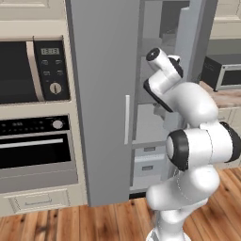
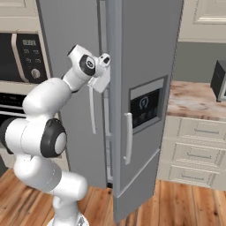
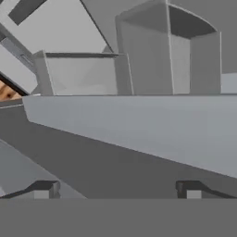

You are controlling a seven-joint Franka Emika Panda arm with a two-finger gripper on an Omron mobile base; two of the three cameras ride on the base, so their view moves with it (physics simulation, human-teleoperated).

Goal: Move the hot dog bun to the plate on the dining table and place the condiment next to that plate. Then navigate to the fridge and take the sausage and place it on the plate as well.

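Inside open fridge (image 1: 106, 94), gripper (image 3: 118, 189) spread wide, empty, over grey shelves (image 3: 139, 125). Sausage: cannot tell where. Oven and microwave column (image 1: 35, 117) left of fridge.

Fridge (image 1: 103, 94) stands between oven column (image 1: 35, 117) — left — and counter (image 2: 198, 101) — right.

Fridge (image 1: 103, 94) cut off at top edge in both base views; most of its inside is hidden behind the arm and the open door (image 2: 145, 101). Shelves (image 3: 139, 120) in hand view are plain grey, contents can't be told. Microwave (image 1: 28, 70) cropped at left edge. Small oven on counter (image 1: 226, 70) cut by right edge. Gripper (image 3: 118, 189) fingertips barely poke up, spread wide.
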